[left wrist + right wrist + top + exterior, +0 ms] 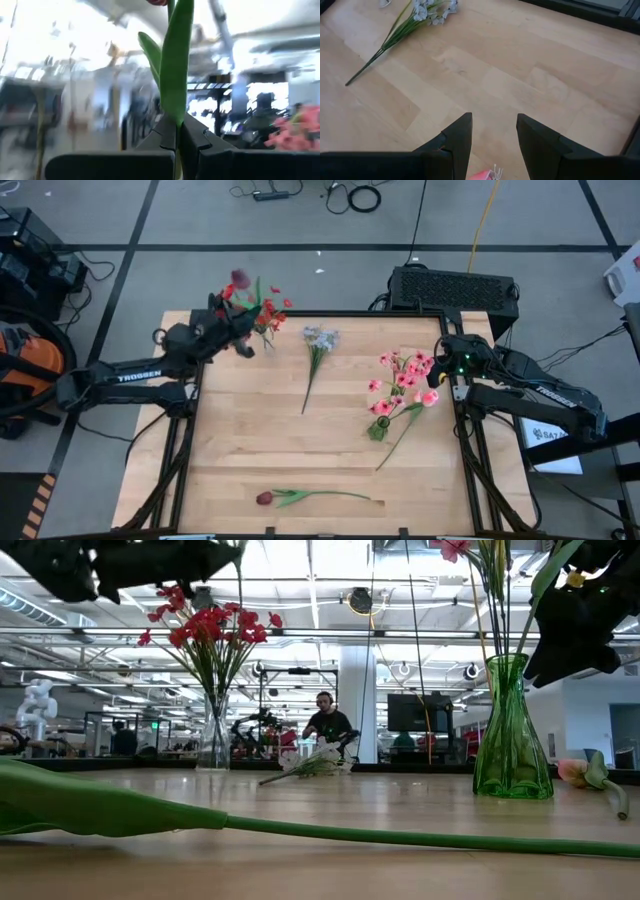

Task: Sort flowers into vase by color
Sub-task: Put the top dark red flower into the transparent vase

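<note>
My left gripper hangs above the table's far left, beside a clear vase of bright red flowers, and is shut on a dark red tulip whose head is blurred. My right gripper is open and empty at the right edge, next to pink blossoms in a green vase. A pale grey-blue bunch lies flat at far centre. A second dark red tulip lies along the near edge. A loose pink flower lies by the green vase. My left gripper pinches the tulip's green stem and leaf between its two shut fingers. The fingers lie about level and across the stem. The stem stands upright from the hold with the red head on top, lifted clear of the table.
The clear vase stands at the far left and the green vase at the right. Bare wood lies in the table's middle. A black box sits beyond the far right edge. A person sits in the room behind the table.
</note>
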